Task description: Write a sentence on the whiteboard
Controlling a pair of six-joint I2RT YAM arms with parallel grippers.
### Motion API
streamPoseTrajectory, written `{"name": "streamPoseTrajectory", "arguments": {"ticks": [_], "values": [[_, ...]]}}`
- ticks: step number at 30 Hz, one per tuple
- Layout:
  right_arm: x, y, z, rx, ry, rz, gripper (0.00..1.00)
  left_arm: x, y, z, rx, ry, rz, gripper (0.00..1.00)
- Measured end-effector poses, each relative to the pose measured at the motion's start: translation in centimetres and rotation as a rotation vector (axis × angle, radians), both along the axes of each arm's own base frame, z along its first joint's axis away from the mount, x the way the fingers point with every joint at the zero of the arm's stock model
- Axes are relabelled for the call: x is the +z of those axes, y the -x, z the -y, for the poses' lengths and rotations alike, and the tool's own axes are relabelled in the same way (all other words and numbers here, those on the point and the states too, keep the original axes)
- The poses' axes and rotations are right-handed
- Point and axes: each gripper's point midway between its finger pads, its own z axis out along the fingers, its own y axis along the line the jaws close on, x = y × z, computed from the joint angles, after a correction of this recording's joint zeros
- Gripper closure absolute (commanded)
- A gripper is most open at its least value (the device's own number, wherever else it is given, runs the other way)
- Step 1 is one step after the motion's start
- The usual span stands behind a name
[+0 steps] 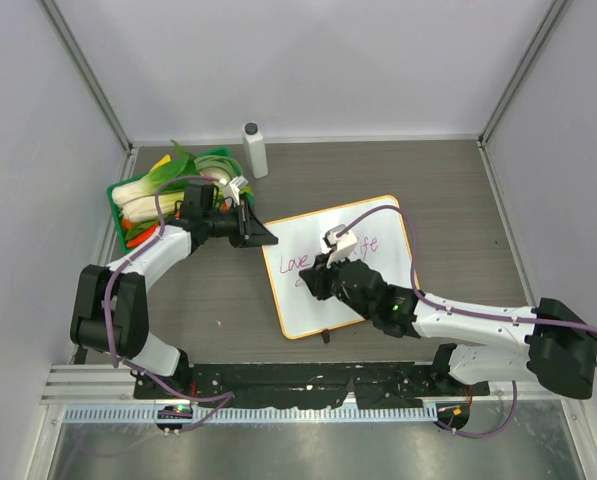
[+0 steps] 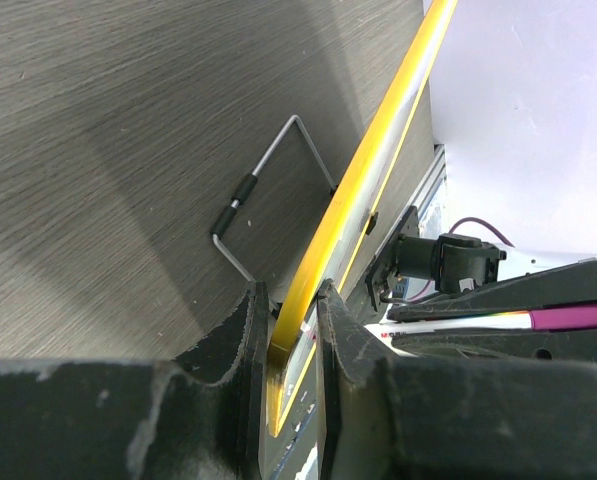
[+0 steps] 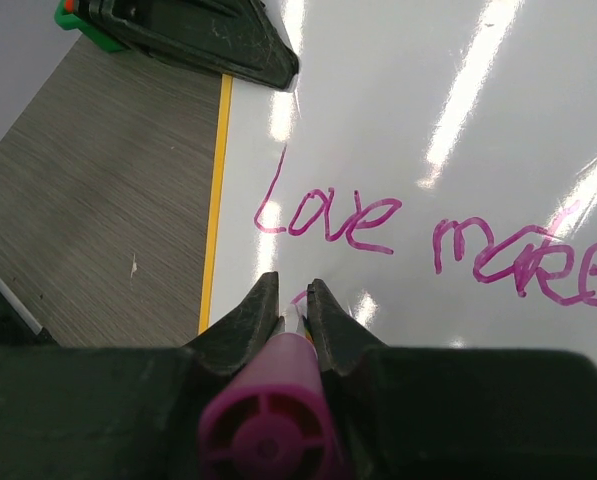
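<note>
On the whiteboard — sentence: pink "Love" plus more.
Left gripper: clamped on the whiteboard's edge.
Right gripper: closed around a marker.

The whiteboard is smooth and glossy, with light streaking across it, and its orange frame has a slight sheen. The table looks like dark wood grain, matt. The wire stand is bare metal with a black sleeve. The right gripper is matt black and scuffed pale, the marker magenta plastic.
</note>
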Motion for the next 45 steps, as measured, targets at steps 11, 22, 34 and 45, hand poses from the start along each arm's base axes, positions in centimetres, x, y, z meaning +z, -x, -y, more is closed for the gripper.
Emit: {"name": "streamPoseTrajectory", "arguments": {"ticks": [11,22,34,45], "values": [[-0.1,0.1,0.8,-0.019,0.016,-0.010,0.99,0.0,0.0,0.0,0.000,0.000,0.000,1.00],[-0.3,0.4,1.0,-0.014,0.022,-0.016,0.98,0.0,0.0,0.0,0.000,0.000,0.000,1.00],[-0.6,0.9,0.2,0.024,0.015,-0.024,0.99,0.0,0.0,0.0,-0.001,0.000,0.000,1.00],[-0.7,1.0,-0.2,0.024,-0.004,-0.043,0.99,0.0,0.0,0.0,-0.002,0.001,0.001,1.00]]}}
